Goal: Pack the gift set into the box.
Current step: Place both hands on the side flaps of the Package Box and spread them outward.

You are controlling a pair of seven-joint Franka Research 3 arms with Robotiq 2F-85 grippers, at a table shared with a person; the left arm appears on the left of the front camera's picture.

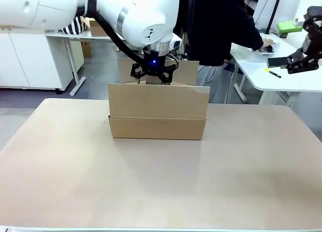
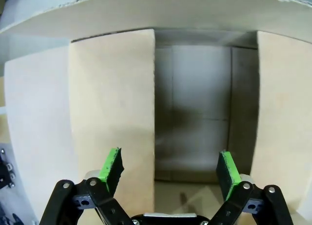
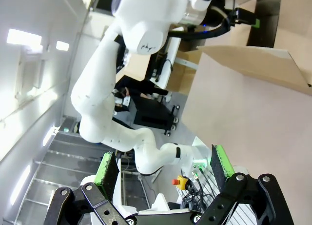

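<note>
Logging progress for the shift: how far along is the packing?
Done: the box stands open on the table. In hand: the left end effector hangs open and empty over its bare interior. Left: no gift set is in view; right end effector is open and empty, away from the box.

Front view: even, diffuse indoor light; the beige rectangular desk point(image 1: 161, 181) carries only a faint soft shadow beneath the large plain brown corrugated cardboard box point(image 1: 157, 117), and a small blue indicator glows at the wrist of the white left arm point(image 1: 126, 15). Focus is sharp throughout, with the room behind slightly washed out. Left wrist view: the box flaps are brightly lit while the interior falls into grey shadow; straight cardboard edges bow near the frame border from wide-angle distortion. Right wrist view: rolled sideways, strongly overexposed, with ceiling light panels point(image 3: 22, 37) blown white and pale walls glaring; edges curve.
</note>
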